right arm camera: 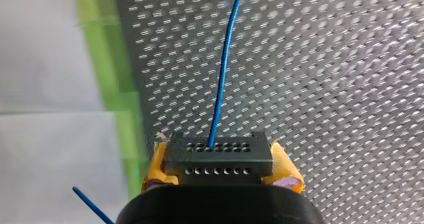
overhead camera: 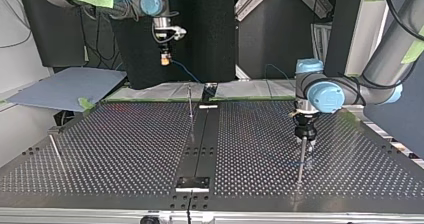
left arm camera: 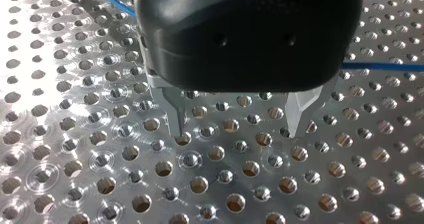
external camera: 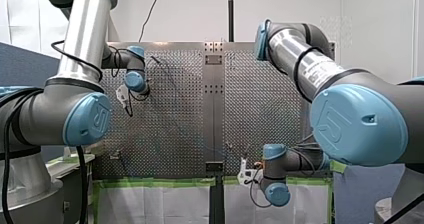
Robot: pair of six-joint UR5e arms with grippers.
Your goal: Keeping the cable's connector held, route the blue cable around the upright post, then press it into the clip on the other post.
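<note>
Status: connector hold met; routing and clipping judged outstanding. Entries run left to right across the top view.

1. Thin post [overhead camera: 55,151] at the left margin of the table [overhead camera: 350,149]: bare, no cable seen near it.
2. My right gripper [overhead camera: 165,60], raised over the table's far edge: clenched on the black connector [right arm camera: 219,159], which sits squarely between its yellow pads [right arm camera: 286,170]. The blue cable [right arm camera: 224,69] leaves the connector's front face and runs ahead over the perforated surface.
3. Centre post [overhead camera: 190,106]: the cable drops toward it from the connector. It is too thin in that view to tell whether it touches the post; probably not yet wrapped.
4. My left gripper [left arm camera: 237,121], low over the table near the right-hand post [overhead camera: 301,161]: released, fingers [left arm camera: 176,116] spread with nothing between them. The cable crosses the table behind the fingers, hidden for a stretch by the gripper's body, and is not in its grasp.

Left to do: lead the cable round the upright post, then press it into the clip. Which post bears the clip cannot be made out.
</note>
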